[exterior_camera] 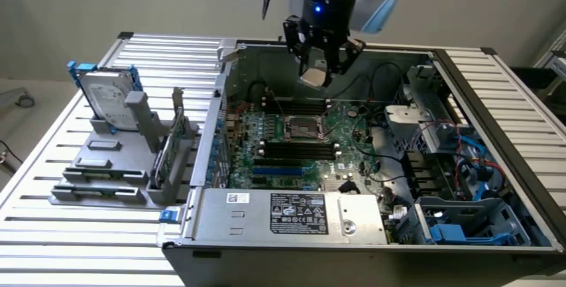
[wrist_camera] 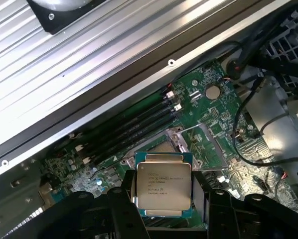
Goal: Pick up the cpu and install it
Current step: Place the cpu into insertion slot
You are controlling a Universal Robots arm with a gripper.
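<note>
My pincer (wrist_camera: 164, 211) grips the cpu (wrist_camera: 163, 185) by its edges, held flat with its lid up, probably so it seats squarely. It hangs above the motherboard (exterior_camera: 292, 148), near the socket (exterior_camera: 299, 128), inside the open computer case (exterior_camera: 292, 214) on the worktop (exterior_camera: 79, 234).

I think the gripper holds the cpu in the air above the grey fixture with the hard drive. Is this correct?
Not quite. The gripper does hold the cpu in the air, but above the open computer case, not above the grey fixture with the hard drive, which stands at the exterior view's left. The exterior view shows this.
</note>
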